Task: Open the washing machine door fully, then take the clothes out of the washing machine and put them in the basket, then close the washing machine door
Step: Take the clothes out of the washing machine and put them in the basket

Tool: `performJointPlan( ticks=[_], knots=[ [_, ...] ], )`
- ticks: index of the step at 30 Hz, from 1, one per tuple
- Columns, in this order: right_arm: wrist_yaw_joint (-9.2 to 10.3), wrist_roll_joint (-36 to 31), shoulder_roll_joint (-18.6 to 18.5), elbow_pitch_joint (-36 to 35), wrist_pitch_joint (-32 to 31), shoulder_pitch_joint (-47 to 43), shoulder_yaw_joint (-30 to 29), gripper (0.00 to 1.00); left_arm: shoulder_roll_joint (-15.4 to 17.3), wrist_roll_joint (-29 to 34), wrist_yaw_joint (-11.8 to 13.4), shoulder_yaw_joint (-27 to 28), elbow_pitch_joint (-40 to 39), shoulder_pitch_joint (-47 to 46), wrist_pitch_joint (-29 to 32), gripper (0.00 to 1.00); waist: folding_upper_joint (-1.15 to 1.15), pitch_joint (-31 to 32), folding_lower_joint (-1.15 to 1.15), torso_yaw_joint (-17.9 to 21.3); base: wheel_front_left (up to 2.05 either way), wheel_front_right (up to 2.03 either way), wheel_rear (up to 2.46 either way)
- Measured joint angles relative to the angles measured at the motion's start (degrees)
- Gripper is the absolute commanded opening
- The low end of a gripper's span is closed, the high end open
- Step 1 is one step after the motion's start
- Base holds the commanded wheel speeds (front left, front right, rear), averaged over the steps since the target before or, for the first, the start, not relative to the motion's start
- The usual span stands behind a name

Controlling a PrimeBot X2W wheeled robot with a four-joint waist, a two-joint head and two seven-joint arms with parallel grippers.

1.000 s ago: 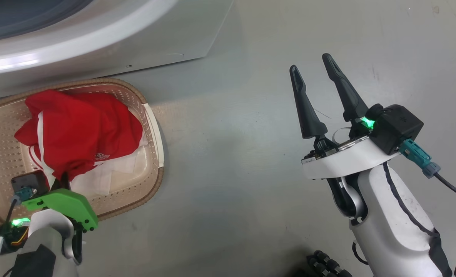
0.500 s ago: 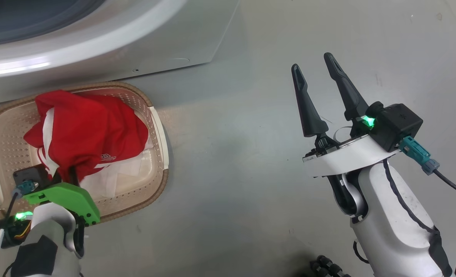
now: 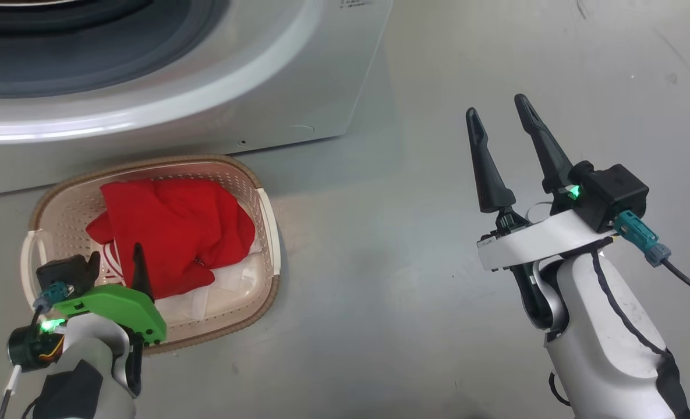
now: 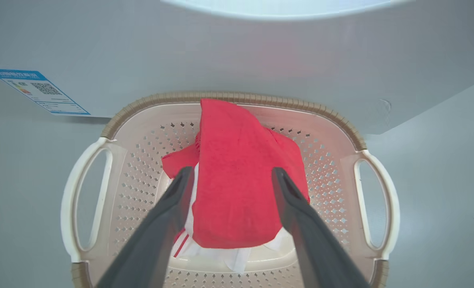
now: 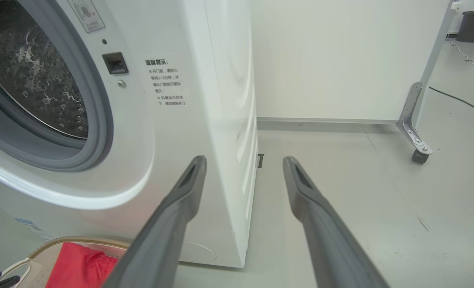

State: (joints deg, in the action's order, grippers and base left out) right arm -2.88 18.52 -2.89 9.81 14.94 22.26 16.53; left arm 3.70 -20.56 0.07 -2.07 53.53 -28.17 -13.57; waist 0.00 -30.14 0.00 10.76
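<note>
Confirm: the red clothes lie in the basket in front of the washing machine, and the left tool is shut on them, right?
No. The left tool is open, its fingers spread apart and not clamping the clothes, as the left wrist view shows. The clothes do lie in the basket in front of the washing machine.

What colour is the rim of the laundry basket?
The basket has a brown, woven-look rim over cream perforated walls; the left wrist view shows it best.

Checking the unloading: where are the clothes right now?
The clothes lie in the basket, head view's lower left, just before the washing machine, by the left claw.
</note>
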Motion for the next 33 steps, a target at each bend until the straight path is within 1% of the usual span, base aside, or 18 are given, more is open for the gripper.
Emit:
performJointPlan(
  ticks=[4,11,18,22,23,25,33],
  knots=[
    [0.00,-0.2,-0.1,1.1,0.0,-1.8,-1.2,1.00,-0.5,0.0,-0.6,0.0,-1.8,0.4,-0.7,1.00,0.00,2.5,0.00,-1.3,0.00,0.00,0.00],
    [-0.01,-0.5,-0.3,3.3,0.0,-4.9,-2.4,1.00,-0.7,0.8,-1.4,-0.3,-7.6,0.9,-0.7,1.00,0.00,7.5,0.00,-3.6,0.00,0.00,0.00],
    [-0.02,-0.5,-0.3,4.9,0.0,-8.3,-3.2,1.00,-0.7,3.2,-1.4,-0.3,-18.6,2.0,-0.9,1.00,0.00,12.8,0.00,-5.3,0.00,0.00,0.00],
    [-0.10,-0.5,-0.3,5.6,0.0,-9.6,-3.2,1.00,-0.7,4.5,-1.4,-0.4,-21.4,4.3,-0.9,1.00,0.00,15.1,0.00,-5.9,0.00,0.00,0.00],
    [-0.27,-0.5,-0.3,5.9,0.0,-10.3,-3.2,1.00,-0.7,5.2,-1.4,-0.7,-22.5,6.2,-0.9,1.00,0.00,16.6,0.00,-6.1,0.00,0.00,0.00],
    [-0.54,-0.5,-0.2,6.0,0.0,-10.8,-3.2,1.00,-0.7,5.6,-1.4,-1.0,-23.0,7.1,-0.9,1.00,0.00,17.3,0.00,-6.3,0.00,0.00,0.00],
    [-0.56,-0.5,-0.2,7.1,0.0,-14.6,-3.4,1.00,-0.7,6.5,-1.2,-2.7,-26.1,14.0,-0.9,1.00,0.00,22.7,0.00,-6.9,0.00,0.00,0.00]
  ],
)
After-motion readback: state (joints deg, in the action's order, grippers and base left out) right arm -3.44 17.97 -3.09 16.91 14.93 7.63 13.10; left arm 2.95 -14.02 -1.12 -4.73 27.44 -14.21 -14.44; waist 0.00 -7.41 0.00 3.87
